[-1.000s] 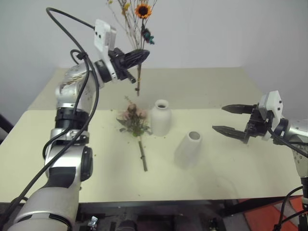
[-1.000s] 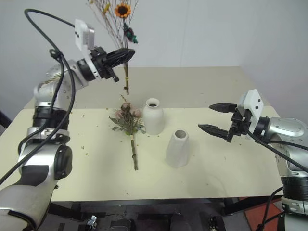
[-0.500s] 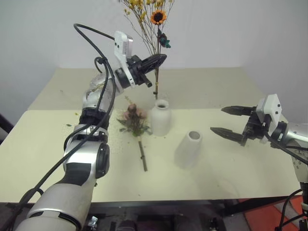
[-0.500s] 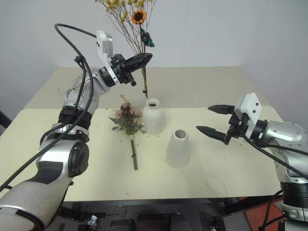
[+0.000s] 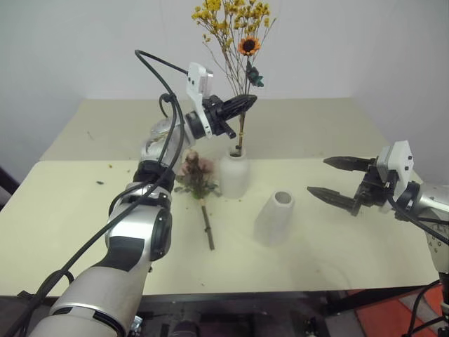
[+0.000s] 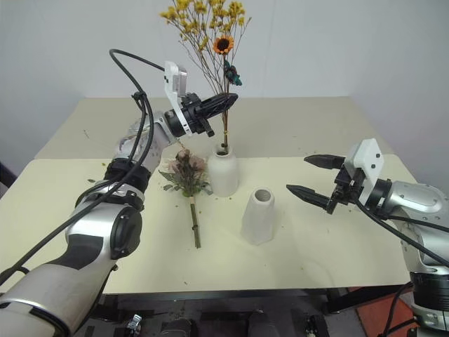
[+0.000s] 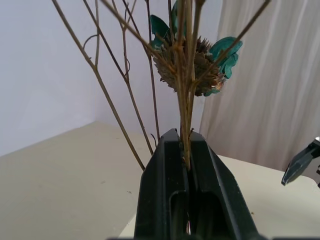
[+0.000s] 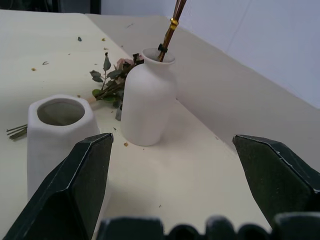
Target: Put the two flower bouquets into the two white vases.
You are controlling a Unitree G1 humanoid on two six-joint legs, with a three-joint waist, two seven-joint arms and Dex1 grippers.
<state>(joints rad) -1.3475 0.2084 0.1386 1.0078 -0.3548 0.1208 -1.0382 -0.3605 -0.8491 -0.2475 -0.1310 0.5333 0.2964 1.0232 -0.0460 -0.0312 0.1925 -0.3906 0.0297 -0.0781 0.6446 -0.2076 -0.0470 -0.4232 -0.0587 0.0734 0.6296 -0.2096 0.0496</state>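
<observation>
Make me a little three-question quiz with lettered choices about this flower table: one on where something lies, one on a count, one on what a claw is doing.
1. Where does the pink rose bouquet lie?
A. Flat on the table beside the bottle-shaped vase
B. Standing in the tapered vase
C. In the right claw

2. How many white vases stand on the table?
A. One
B. Two
C. Three

3. What is the left claw doing?
A. Hanging open and empty
B. Gripping a vase
C. Pinching the yellow bouquet's stems, whose ends sit in a vase mouth

Answers:
1 A: its stems lie on the tabletop next to the bottle-shaped vase.
2 B: the bottle-shaped one and the tapered vase.
3 C: the claw is shut on the yellow bouquet, and the right wrist view shows the stem ends inside the bottle neck; the right claw hangs open.
</observation>
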